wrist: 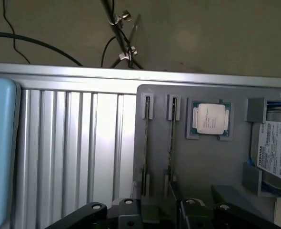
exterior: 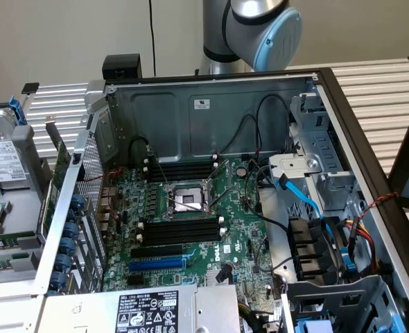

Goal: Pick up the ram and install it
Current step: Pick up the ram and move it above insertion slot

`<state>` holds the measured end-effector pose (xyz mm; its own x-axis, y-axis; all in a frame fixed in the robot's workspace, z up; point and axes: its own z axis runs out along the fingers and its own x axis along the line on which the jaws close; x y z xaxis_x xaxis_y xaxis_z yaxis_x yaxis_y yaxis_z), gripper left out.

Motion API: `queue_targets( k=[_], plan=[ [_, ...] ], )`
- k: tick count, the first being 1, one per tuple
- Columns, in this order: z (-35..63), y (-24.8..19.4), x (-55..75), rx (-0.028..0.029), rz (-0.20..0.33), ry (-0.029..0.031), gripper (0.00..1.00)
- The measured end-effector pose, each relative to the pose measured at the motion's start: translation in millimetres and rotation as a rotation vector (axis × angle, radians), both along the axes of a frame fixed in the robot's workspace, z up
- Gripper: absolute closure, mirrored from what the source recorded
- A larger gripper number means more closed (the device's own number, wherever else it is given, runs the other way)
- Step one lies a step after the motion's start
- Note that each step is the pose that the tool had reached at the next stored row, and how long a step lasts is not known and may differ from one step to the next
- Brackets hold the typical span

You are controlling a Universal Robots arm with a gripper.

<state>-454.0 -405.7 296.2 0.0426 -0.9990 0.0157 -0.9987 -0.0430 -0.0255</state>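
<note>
Before the pincer: a grey holder tray lying on a ribbed metal table.
Pincer: fingers close together with nothing between them, hanging over the near end of the tray.
Ram: a long thin stick standing on edge in a slot of the tray, straight ahead of the pincer. Its near end runs up to the pincer's black links, and no finger is closed on it.
Other stick: a 2nd thin stick on edge in the neighbouring slot, parallel to the ram and just beside it.
Processor: a square silver-capped chip lying flat in its own pocket, past the ram on the side away from the other stick.
Hard drive: white-labelled, beyond the processor, farthest to that side of the pincer.
Computer case: open in the exterior view, with the arm rising behind its back wall.
Motherboard: green, flat in the case. Black memory slots with white end clips flank the processor socket, and a blue expansion slot lies near them.
Ram's place: in the tray, not in a memory slot.
</note>
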Motion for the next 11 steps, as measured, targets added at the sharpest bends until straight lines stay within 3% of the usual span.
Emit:
queue_targets(
  k=[11],
  plan=[
    [-20.1,-4.7,0.7,-0.0005,0.001,0.0,0.64]
  ],
)
